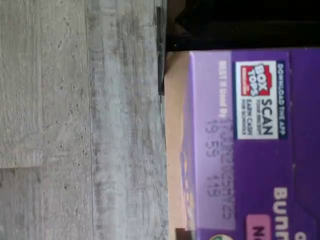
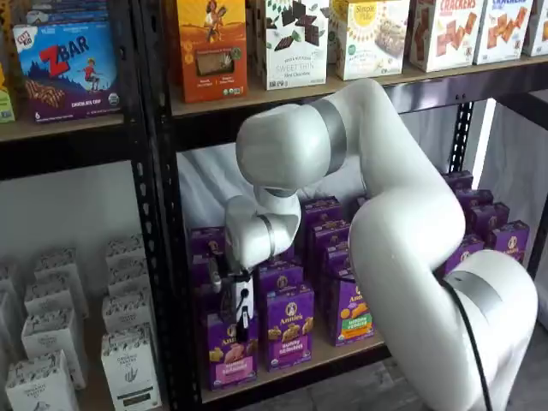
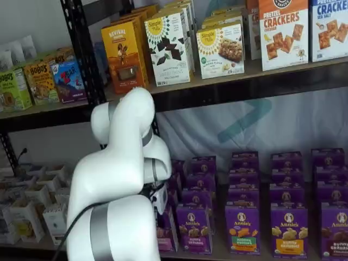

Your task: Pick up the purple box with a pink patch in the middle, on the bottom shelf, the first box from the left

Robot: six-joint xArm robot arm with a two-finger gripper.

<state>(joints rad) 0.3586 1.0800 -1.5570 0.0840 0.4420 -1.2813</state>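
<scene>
The purple box (image 2: 229,353) with a pink band stands at the left end of the front row on the bottom shelf (image 2: 318,356). In a shelf view my gripper (image 2: 237,318) hangs right at the box's top, its black fingers seen side-on with no plain gap. In a shelf view (image 3: 165,232) only part of the box shows past the arm, and the gripper's white body (image 3: 160,198) sits above it. The wrist view shows the box's purple top (image 1: 250,145) with a Box Tops label, close up, over the tan board (image 1: 175,125).
More purple Annie's cartons (image 2: 288,327) stand to the right and behind. A black rack post (image 2: 152,257) rises just left of the box. White cartons (image 2: 128,364) fill the neighbouring bay. The higher shelf (image 2: 257,98) holds taller boxes. Grey floor (image 1: 75,125) lies below.
</scene>
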